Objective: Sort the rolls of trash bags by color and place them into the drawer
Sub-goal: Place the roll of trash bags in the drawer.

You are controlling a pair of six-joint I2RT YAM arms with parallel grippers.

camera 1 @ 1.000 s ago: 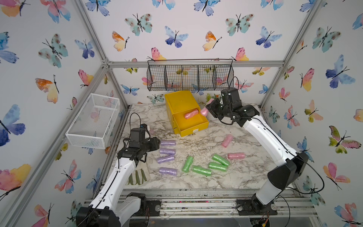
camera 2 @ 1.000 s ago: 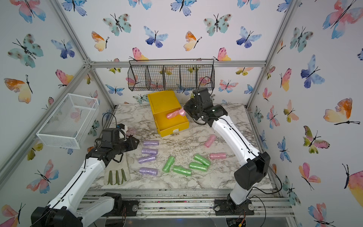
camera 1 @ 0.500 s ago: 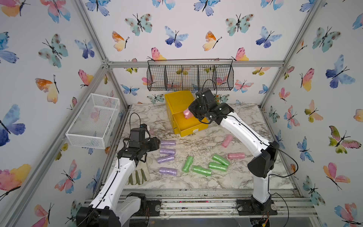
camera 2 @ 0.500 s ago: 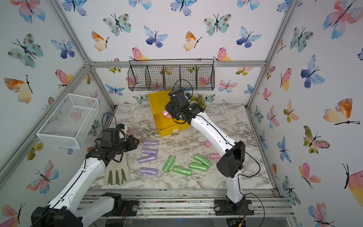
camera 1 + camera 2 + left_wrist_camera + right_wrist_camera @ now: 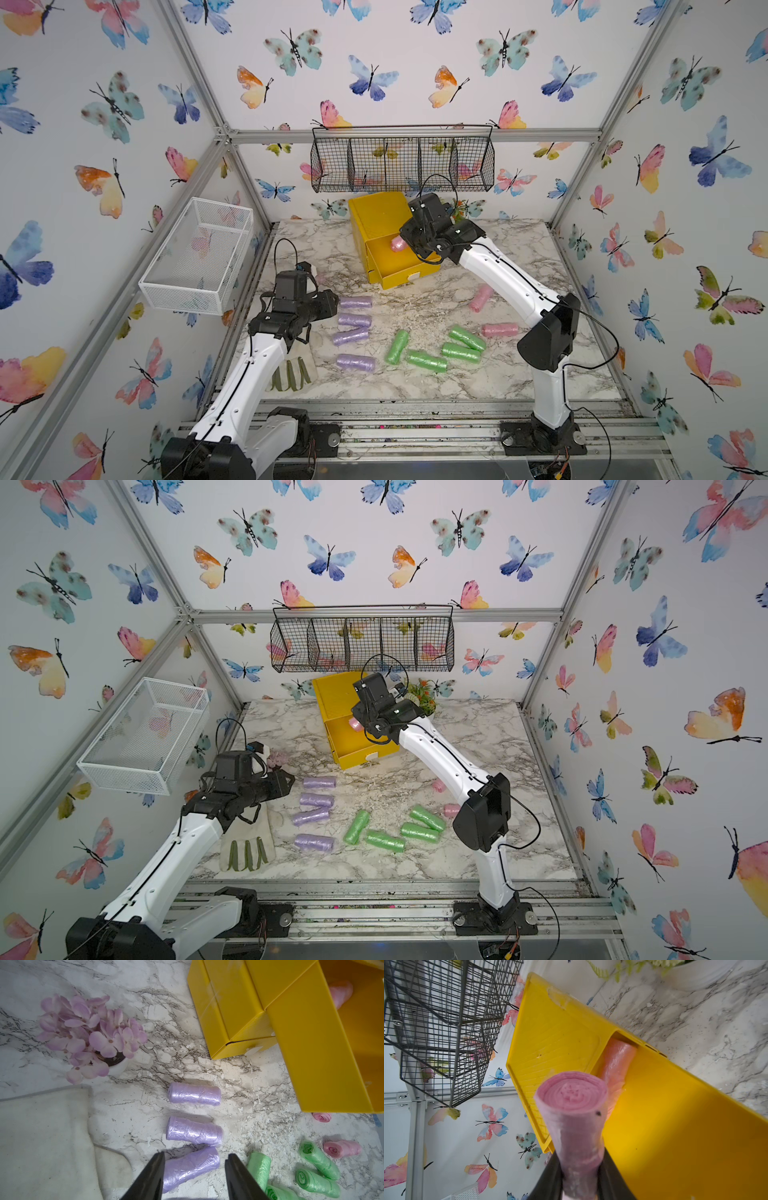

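The right end effector (image 5: 579, 1169) pinches a pink roll (image 5: 572, 1105) above the open yellow drawer (image 5: 675, 1126) at the desk's (image 5: 415, 386) twelve o'clock, so it should let go next; the left end effector (image 5: 195, 1157) hangs spread over purple rolls (image 5: 194, 1095).

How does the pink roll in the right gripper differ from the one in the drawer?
The held roll is pinched in the right gripper over the open drawer; the stored roll lies loose inside, at the back. The held roll faces the wrist camera end-on; the stored roll shows its side. Both are pink.
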